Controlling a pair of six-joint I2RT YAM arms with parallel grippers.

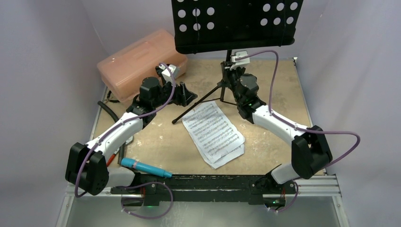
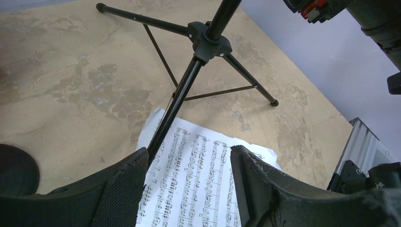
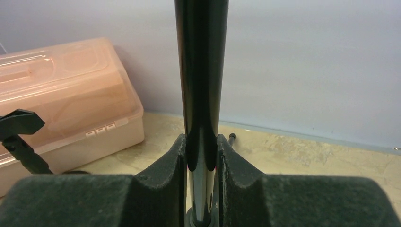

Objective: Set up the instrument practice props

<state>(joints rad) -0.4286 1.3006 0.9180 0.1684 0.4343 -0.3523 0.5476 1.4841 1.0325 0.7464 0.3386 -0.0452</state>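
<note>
Your right pincer (image 3: 201, 156) is clenched on the pole of the music stand (image 3: 201, 71), pads pressed flat on both sides of the tube, low down just above the hub where the three legs spread. Your left pincer (image 2: 189, 163) is released, jaws apart with nothing between them, hanging over the two sheet-music pages (image 2: 198, 184) right beside the stand's nearest leg. That leg runs down past the far corner of the pages; its foot rests beside the paper, not on it. The wide perforated desk sits high above the grip, so the stand is likely top-heavy: pull or twist sideways from where you hold it and it may tip, or the smooth tube may slide through the pads. Bring the left pincer down for the pages on this line and a finger could strike the leg and shift the stand. The right arm's cable (image 1: 272, 75) loops just under the desk's edge and could snag there. The microphone (image 1: 144, 168) lies on the surface (image 1: 156, 137) by the left arm's base, where a swinging elbow might roll it off the near edge.
</note>
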